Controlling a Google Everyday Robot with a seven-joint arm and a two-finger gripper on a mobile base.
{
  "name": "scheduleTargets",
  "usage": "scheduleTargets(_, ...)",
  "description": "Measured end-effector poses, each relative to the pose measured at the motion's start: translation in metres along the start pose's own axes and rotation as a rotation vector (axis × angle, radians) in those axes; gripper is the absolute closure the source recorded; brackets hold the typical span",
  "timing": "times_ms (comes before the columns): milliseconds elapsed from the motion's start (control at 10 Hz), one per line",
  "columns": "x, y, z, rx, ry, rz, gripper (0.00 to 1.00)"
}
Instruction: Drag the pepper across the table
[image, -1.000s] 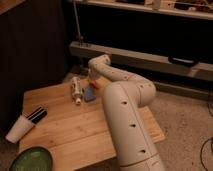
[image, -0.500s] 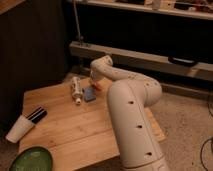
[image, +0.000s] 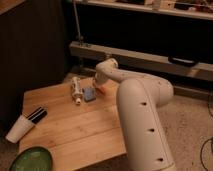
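Note:
The pepper (image: 101, 89) shows as a small orange-red sliver on the table (image: 75, 125), just right of the small blue-grey block (image: 89, 94) and mostly hidden under my arm. My gripper (image: 99, 83) hangs at the end of the white arm, right over the pepper at the table's far right part. A whitish bottle-like object (image: 77, 89) lies left of the blue block.
A white paper cup (image: 18, 129) lies on its side at the table's left edge, with a black object (image: 36, 114) beside it. A green bowl (image: 30, 160) sits at the front left corner. My big white arm (image: 142, 120) covers the table's right side. A metal shelf rail runs behind.
The arm has shifted slightly toward the right and nearer. The gripper has moved with it, still over the pepper beside the blue block. The other objects have not moved.

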Motion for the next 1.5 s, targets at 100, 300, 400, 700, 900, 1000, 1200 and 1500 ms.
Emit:
scheduleTargets(100, 0.011, 0.001, -0.005, 0.001, 0.003, -0.005, 0.67)
scheduleTargets(300, 0.030, 0.008, -0.019, -0.012, -0.005, -0.007, 0.67)
scheduleTargets(400, 0.039, 0.010, -0.025, -0.016, -0.009, -0.007, 0.67)
scheduleTargets(700, 0.062, 0.016, -0.040, -0.028, -0.008, -0.015, 0.67)
scheduleTargets(900, 0.075, 0.025, -0.044, -0.038, -0.001, -0.024, 0.67)
scheduleTargets(1000, 0.080, 0.028, -0.047, -0.040, 0.000, -0.028, 0.66)
scheduleTargets(1200, 0.078, 0.031, -0.051, -0.031, -0.012, -0.038, 0.54)
scheduleTargets(1500, 0.058, 0.017, -0.067, -0.003, -0.053, -0.050, 0.39)
